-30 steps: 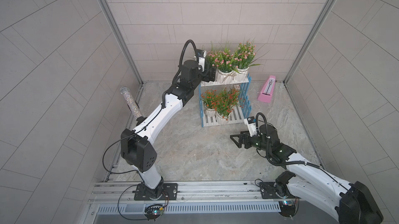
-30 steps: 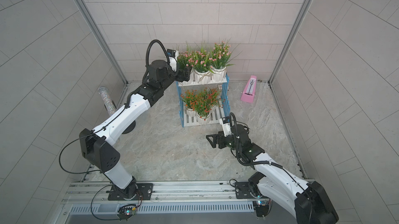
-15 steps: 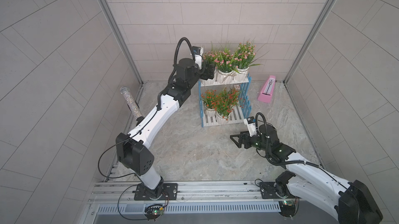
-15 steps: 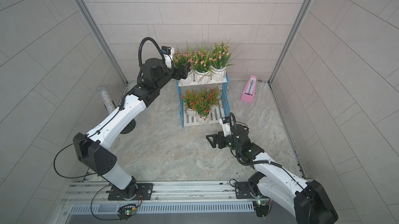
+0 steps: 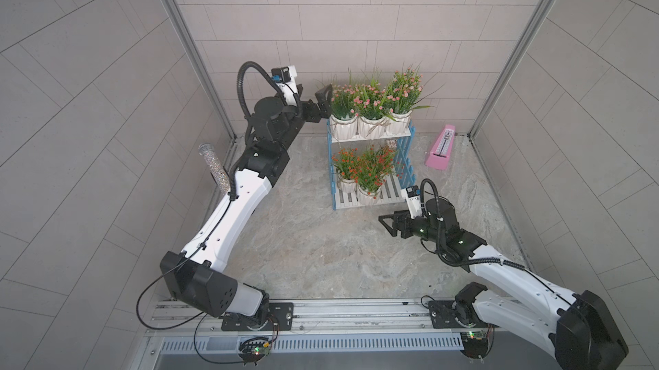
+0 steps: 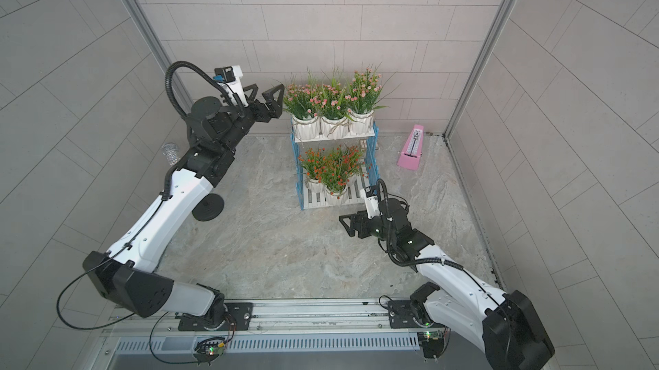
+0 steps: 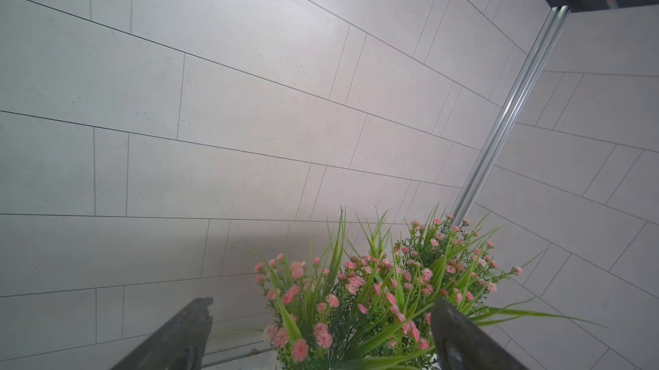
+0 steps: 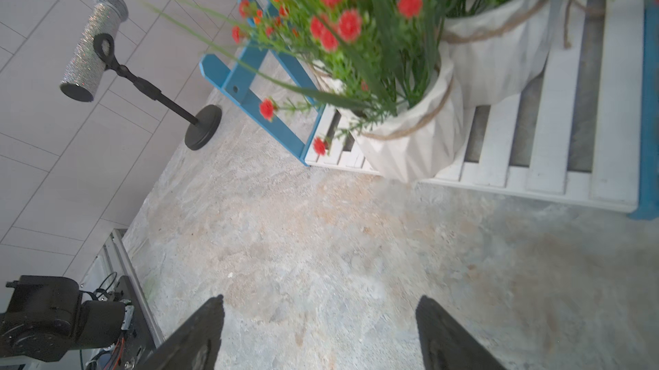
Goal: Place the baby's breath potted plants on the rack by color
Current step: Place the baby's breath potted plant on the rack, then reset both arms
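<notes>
Left gripper (image 6: 264,98) jaws spread wide, empty, upper centre, just beside pink plants (image 5: 371,100) on rack (image 5: 404,158) top shelf. Right gripper (image 5: 388,225) jaws apart, empty, over counter (image 5: 303,243).

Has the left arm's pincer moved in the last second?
Yes. The left pincer has drawn back from the rack, leaving a gap to the pink-flowered potted plants on its top shelf.
</notes>
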Robot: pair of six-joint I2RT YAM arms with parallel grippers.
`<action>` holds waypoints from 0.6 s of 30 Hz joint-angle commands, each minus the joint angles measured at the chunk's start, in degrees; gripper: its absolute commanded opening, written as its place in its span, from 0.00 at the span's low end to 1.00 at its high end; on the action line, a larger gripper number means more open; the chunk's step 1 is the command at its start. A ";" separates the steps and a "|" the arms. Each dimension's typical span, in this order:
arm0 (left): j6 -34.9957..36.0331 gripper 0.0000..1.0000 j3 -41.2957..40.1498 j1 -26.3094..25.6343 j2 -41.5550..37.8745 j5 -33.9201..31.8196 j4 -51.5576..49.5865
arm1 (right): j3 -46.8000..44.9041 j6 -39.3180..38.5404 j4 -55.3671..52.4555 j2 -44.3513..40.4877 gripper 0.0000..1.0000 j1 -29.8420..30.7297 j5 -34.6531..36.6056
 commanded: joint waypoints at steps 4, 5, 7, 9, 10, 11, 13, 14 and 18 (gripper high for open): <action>-5.09 1.00 -8.88 2.91 -6.94 -3.30 0.28 | 6.08 6.84 6.77 3.65 0.77 -0.31 1.90; -5.12 1.00 -10.98 3.07 -7.99 -4.46 -0.28 | 7.28 8.52 8.69 4.76 0.74 -0.42 1.99; -4.97 1.00 -15.05 3.16 -9.91 -6.05 -0.61 | 10.22 11.67 12.21 6.95 0.68 -0.58 2.25; -4.75 1.00 -19.18 3.16 -11.88 -7.77 -1.01 | 12.64 14.80 15.56 9.48 0.64 -0.82 2.45; -4.51 1.00 -20.39 3.16 -12.48 -8.37 -1.61 | 13.76 15.99 16.88 10.42 0.64 -0.95 2.54; -3.99 1.00 -21.98 3.16 -13.17 -8.96 -2.41 | 14.96 17.12 17.96 11.68 0.64 -1.09 2.58; -3.46 1.00 -24.53 3.14 -14.79 -10.83 -4.30 | 17.68 18.24 18.80 13.89 0.63 -1.52 2.07; -2.62 1.00 -26.06 3.16 -15.73 -11.36 -5.03 | 19.03 18.15 18.79 14.89 0.63 -1.69 1.77; 0.38 1.00 -31.09 3.16 -18.79 -13.87 -9.29 | 20.91 16.92 18.13 16.72 0.64 -3.33 1.03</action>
